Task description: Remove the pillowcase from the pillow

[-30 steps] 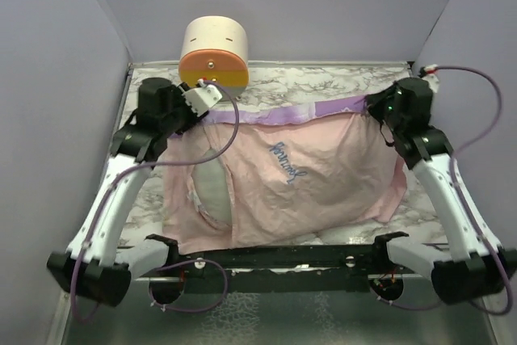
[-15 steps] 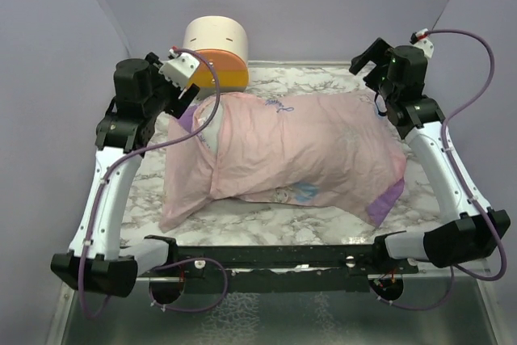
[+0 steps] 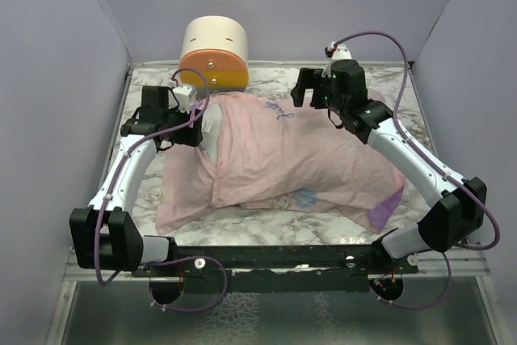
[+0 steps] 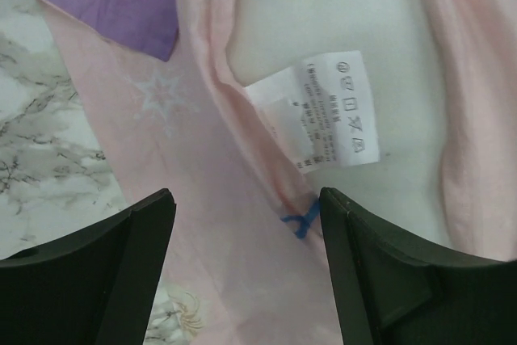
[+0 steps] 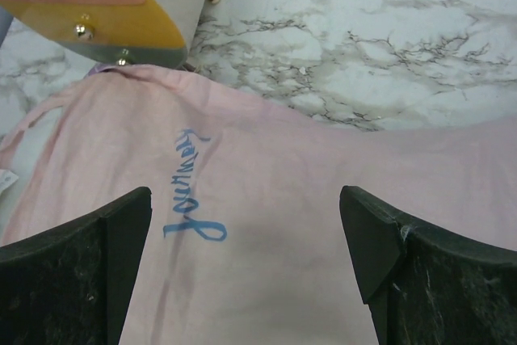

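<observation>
Soft, even overhead light, faint shadows, wrist views slightly blurred.

Pillow (image 4: 323,14) mostly inside the pillowcase (image 3: 299,151); label (image 4: 335,111) print too small

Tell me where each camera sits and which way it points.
Top external: above, behind the robot, looking down on table, both arms, pillowcase.
Left wrist: looks down at the pillow and its label inside the opening; open left pincer below.
Right wrist: faces the far edge across the Journey print; open right pincer below.
Shared: cream-and-orange cylinder, top and right wrist.
</observation>
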You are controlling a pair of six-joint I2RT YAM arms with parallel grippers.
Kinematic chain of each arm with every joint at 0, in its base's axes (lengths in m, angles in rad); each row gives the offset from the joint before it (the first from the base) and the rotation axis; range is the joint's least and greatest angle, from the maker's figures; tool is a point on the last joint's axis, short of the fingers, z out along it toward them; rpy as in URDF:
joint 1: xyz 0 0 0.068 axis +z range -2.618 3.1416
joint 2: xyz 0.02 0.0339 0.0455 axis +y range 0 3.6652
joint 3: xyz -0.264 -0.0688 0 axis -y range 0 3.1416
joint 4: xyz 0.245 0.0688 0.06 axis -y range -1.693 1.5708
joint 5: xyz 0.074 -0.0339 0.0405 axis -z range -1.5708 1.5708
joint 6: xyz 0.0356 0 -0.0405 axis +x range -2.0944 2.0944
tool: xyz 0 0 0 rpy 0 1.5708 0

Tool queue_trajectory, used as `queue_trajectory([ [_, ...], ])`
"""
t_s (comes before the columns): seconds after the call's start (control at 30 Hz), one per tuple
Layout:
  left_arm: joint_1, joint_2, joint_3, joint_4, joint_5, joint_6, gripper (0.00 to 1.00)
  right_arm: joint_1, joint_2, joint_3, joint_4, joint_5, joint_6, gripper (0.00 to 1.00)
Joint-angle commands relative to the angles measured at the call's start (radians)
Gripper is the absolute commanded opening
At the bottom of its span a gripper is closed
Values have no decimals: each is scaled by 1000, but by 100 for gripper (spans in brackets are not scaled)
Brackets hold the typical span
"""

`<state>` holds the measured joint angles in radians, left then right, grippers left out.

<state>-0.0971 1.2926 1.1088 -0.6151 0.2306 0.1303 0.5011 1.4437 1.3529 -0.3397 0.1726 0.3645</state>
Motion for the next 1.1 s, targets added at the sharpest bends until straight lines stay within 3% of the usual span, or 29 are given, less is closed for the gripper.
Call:
queue_trajectory([
  [0.0,113,25,23,69,157,-238,73,12,73,59,46,-154,-123,100],
  [0.17,164,42,-44,100,257,-281,65,61,195,160,35,-258,-177,100],
  [0.47,234,61,-153,154,527,-297,59,303,507,482,-40,-180,-240,100],
  [0.63,238,72,-188,192,513,-284,43,371,671,678,-136,-116,-259,100],
  [0.8,247,72,-228,234,431,-274,16,373,776,818,-233,-76,-231,99],
  [0.97,366,70,-218,266,473,-293,4,373,775,775,-252,-5,-257,95],
  [1.07,377,63,-191,249,337,-236,0,372,748,709,-230,26,-283,94],
])
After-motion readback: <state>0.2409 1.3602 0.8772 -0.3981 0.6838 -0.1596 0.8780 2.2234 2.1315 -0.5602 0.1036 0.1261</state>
